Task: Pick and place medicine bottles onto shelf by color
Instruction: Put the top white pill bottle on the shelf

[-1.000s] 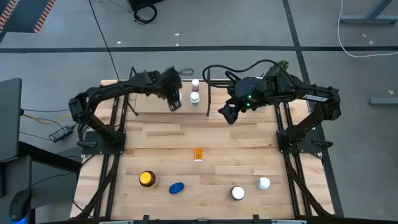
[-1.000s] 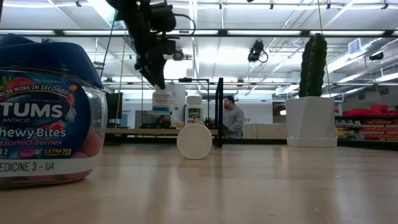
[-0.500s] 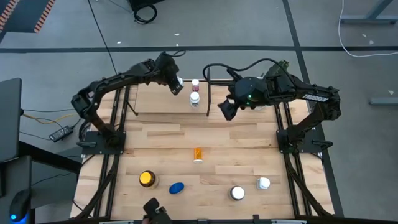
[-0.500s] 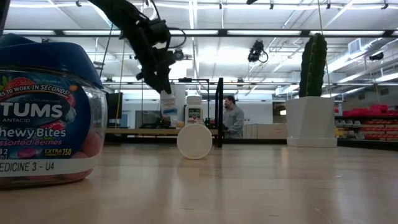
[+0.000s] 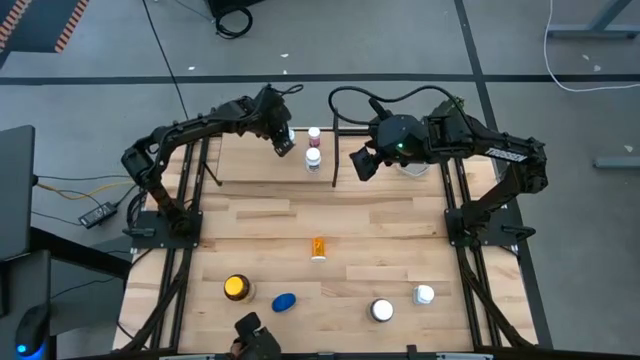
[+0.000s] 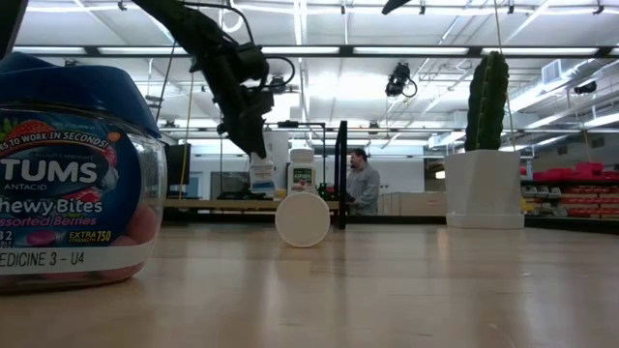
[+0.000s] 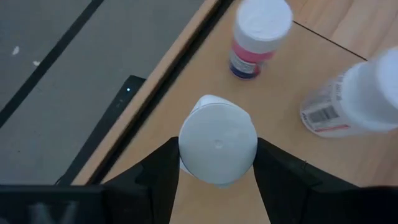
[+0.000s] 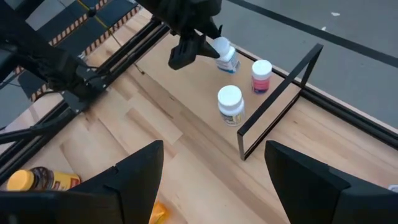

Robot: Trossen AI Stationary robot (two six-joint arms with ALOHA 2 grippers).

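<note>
My left gripper (image 5: 284, 143) is shut on a white-capped medicine bottle (image 7: 217, 148) over the far part of the shelf (image 5: 250, 168), a light-wood panel with black rods. Just to its right two more bottles stand on their bases on the shelf: a pink-labelled one (image 7: 258, 34) and a white one (image 7: 354, 93). My right gripper (image 8: 214, 186) hangs open and holds nothing, high over the table to the right of the shelf. An orange bottle (image 5: 318, 247), an amber yellow-lidded one (image 5: 237, 288), a blue one (image 5: 284, 302) and two white ones (image 5: 382, 311) rest on the near table. My left gripper pinches the bottle between its two fingers (image 7: 163, 180), on opposite sides of the body just below the white cap (image 7: 217, 134). The fingers slant down toward the right. The bottle hangs roughly upright below them (image 6: 261, 174); whether its base touches the shelf I cannot tell.
A black upright frame (image 8: 273, 99) bounds the shelf on its right. A white pot with a cactus (image 6: 484, 145) stands at the far right. In the low view a large Tums jar (image 6: 68, 174) stands close by, and a round white lid (image 6: 303, 219) faces the camera.
My left gripper has carried the bottle toward the table's far edge and down, coming in beside the two bottles on the shelf. It has stayed shut on the bottle. My right gripper has tipped a little while staying open.
</note>
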